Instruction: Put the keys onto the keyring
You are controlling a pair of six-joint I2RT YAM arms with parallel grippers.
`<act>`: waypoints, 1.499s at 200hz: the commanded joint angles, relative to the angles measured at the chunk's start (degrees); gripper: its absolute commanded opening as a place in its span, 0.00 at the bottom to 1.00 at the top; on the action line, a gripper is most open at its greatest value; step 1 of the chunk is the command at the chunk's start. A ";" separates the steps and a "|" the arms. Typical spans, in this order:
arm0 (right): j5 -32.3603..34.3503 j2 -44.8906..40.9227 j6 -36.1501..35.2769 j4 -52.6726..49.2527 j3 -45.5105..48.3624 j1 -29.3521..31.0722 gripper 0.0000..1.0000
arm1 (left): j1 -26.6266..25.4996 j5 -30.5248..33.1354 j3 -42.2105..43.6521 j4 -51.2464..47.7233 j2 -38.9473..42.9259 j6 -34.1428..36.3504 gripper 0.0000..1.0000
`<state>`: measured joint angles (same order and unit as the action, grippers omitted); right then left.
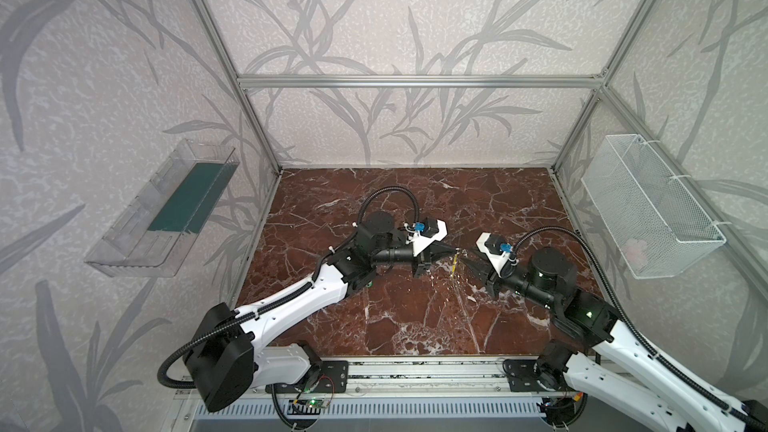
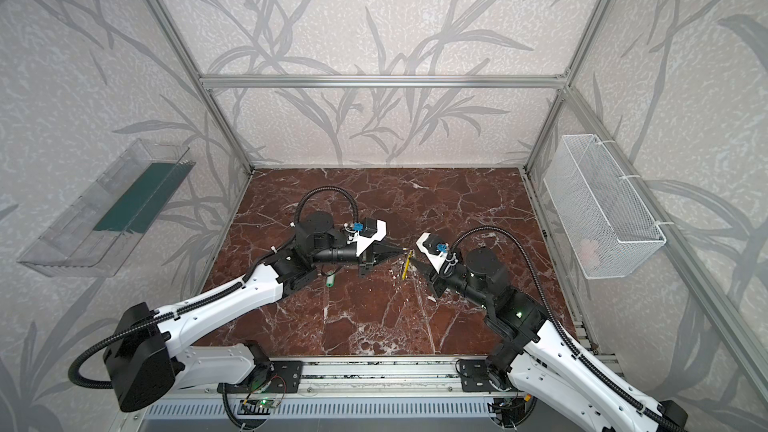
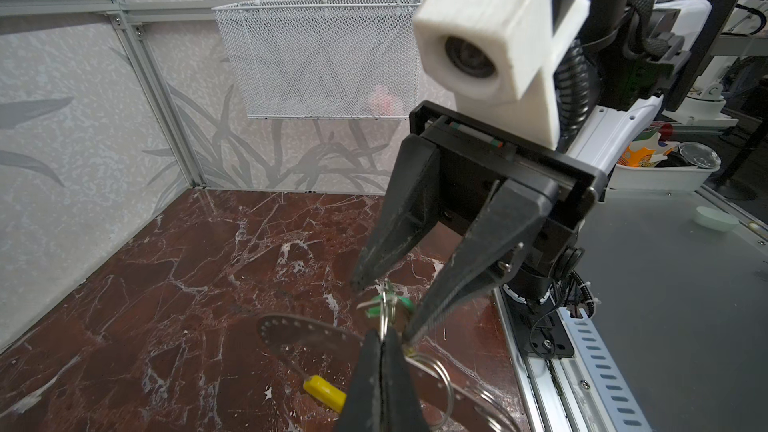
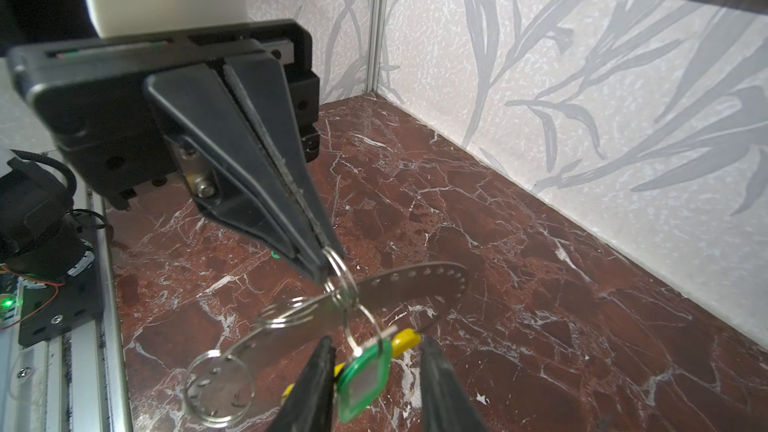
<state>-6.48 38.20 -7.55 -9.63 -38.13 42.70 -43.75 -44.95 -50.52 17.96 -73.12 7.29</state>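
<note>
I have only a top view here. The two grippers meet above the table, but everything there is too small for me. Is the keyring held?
Observer: Yes. The right wrist view shows the left gripper shut on the band of the keyring.
Operator: And the other arm?
Observer: The right gripper is open; its fingers stand on both sides of one green-tagged key without clamping it.
Operator: Is the band otherwise bare?
Observer: No. Several plain wire rings hang on it as well.

Open marble table [image 2: 374,326] all round; a green-tagged key [image 2: 329,280] lies by left arm [image 2: 232,297].
</note>
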 commanded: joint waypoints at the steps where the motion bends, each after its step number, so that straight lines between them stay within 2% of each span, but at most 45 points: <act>1: 2.63 -1.13 -1.20 1.10 0.85 0.28 0.35 | 0.21 -0.41 -1.20 1.11 -0.69 -0.50 0.00; 43: 2.79 -0.18 -2.16 0.07 0.25 0.28 0.31 | 0.20 -0.67 -1.52 3.00 -2.10 -1.46 0.00; 80: 1.19 -0.66 -2.85 -0.79 0.50 0.28 0.20 | 0.17 -0.74 -1.44 3.40 -1.99 -1.66 0.00; 101: 0.62 -1.27 -3.38 -1.61 0.19 0.28 0.17 | 0.17 -1.27 -1.63 2.53 -1.82 -1.13 0.00; 143: 0.26 -2.16 -3.18 -2.20 -0.84 0.19 0.17 | 0.14 -2.56 -1.94 -0.69 -1.01 0.62 0.00; 230: -2.40 2.45 -1.53 -4.61 -3.97 0.19 0.16 | -0.15 -6.50 -2.19 -1.43 -0.41 0.47 0.00; 273: -8.17 3.93 -1.44 -4.18 -3.92 0.24 0.17 | -0.12 -7.34 -1.52 2.98 -1.05 -1.97 0.00; 300: -6.47 2.72 -1.73 -5.50 -3.99 0.19 0.20 | 0.15 -7.60 -0.82 5.60 -1.51 -3.64 0.00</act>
<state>-12.16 42.11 -9.37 -14.06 -40.42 42.70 -43.75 -50.11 -50.52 17.93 -75.18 5.91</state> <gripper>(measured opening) 0.192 0.048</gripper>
